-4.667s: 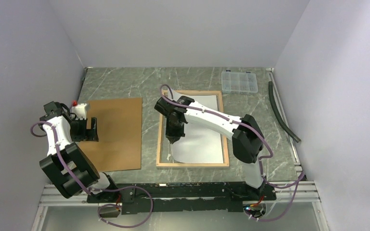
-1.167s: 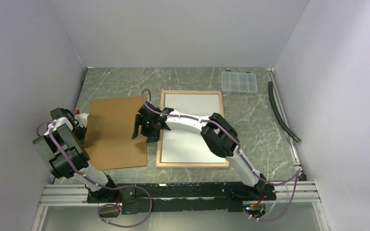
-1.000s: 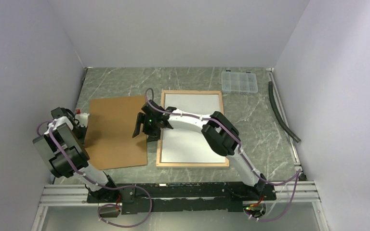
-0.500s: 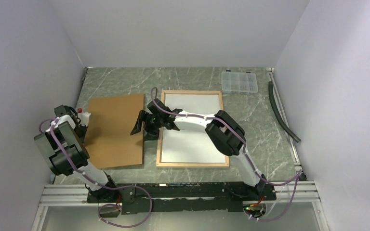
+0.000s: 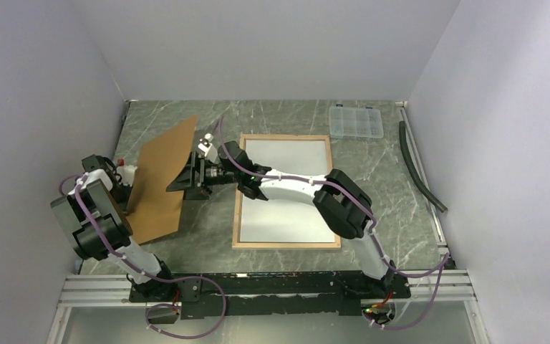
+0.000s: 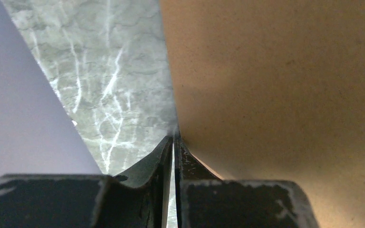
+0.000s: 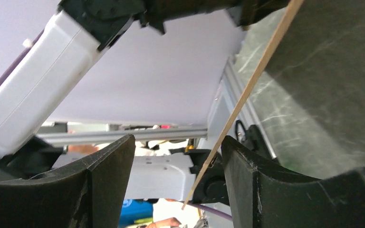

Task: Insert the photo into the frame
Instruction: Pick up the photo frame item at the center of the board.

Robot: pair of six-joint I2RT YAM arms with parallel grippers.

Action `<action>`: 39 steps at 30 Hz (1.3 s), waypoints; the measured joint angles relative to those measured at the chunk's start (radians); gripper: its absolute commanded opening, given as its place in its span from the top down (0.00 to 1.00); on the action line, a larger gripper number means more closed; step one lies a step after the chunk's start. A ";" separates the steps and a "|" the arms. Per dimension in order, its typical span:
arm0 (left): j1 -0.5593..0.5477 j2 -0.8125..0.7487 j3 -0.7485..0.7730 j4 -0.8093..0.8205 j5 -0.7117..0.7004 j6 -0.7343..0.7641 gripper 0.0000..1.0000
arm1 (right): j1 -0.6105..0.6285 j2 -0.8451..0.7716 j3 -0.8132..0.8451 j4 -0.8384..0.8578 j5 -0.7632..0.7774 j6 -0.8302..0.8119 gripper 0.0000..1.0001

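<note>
The frame (image 5: 286, 244) lies flat, wood back up, right of centre. Inside it lies the photo (image 5: 286, 188), white back up. The brown backing panel (image 5: 159, 179) stands tilted to its left, right edge raised, left edge low. My right gripper (image 5: 185, 180) is open around that raised edge. In the right wrist view the panel (image 7: 247, 90) runs edge-on between the fingers, close to the right one, unclamped, and the gripper (image 7: 178, 142) gapes. My left gripper (image 5: 119, 188) is at the panel's left edge. It (image 6: 175, 138) is shut to a thin slit, tips against the panel's edge (image 6: 275, 85).
A clear compartment box (image 5: 356, 122) sits at the back right. A black hose (image 5: 419, 168) lies along the right wall. Grey walls close in on three sides, the left one right beside the left arm. A metal rail (image 5: 272, 287) runs along the near edge.
The right gripper has swung left and raised the panel's right edge, so the panel went from flat to steeply tilted. The left gripper has nearly shut and the right one has opened. Frame and photo stayed put.
</note>
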 measured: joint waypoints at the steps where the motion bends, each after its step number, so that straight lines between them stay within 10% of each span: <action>1: -0.002 -0.001 0.001 -0.006 0.008 0.000 0.87 | 0.005 0.000 0.000 0.022 -0.011 0.007 0.32; 8: -0.008 -0.018 0.004 -0.074 0.101 -0.009 0.86 | 0.023 0.000 0.000 0.041 -0.037 0.006 0.53; 16: -0.005 -0.054 0.055 -0.228 0.208 -0.012 0.47 | 0.002 -0.047 -0.006 -0.252 0.051 -0.069 0.89; 29: -0.016 -0.451 0.349 -0.545 0.668 0.175 0.13 | -0.053 -0.048 0.194 -0.543 0.126 -0.080 1.00; 39: -0.029 -0.705 0.357 -0.676 0.937 0.493 0.12 | -0.214 -0.061 0.375 -0.641 0.241 0.038 1.00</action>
